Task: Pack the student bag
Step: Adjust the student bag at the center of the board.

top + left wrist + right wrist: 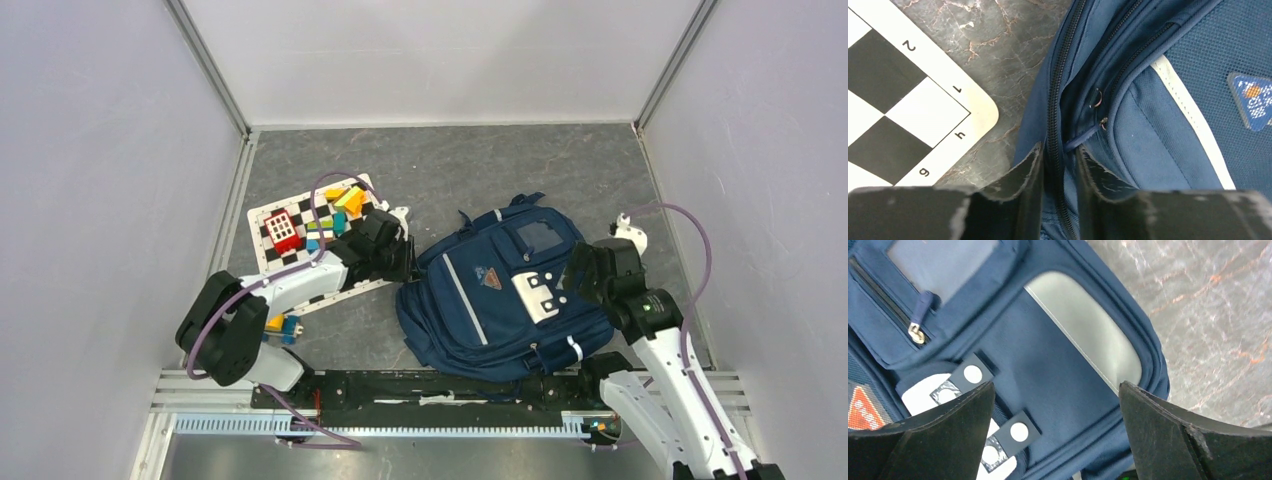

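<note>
The student bag (500,300), a navy-blue backpack, lies flat at the middle of the table with its front up. My left gripper (405,268) is at the bag's left edge. In the left wrist view its fingers (1059,147) stand close together, pinching a fold of blue fabric with the black zipper (1053,90) between them. A small blue zip pull (1083,139) lies just beyond the right fingertip. My right gripper (580,270) hovers over the bag's right side, wide open (1056,385), with nothing between its fingers; the white patch (923,395) and a grey reflective panel (1088,335) lie below.
A checkered board (290,260) lies left of the bag, carrying several coloured toy blocks (330,215) and a red block (282,230). Loose blocks (280,325) lie by the left arm's base. White walls enclose the table on three sides.
</note>
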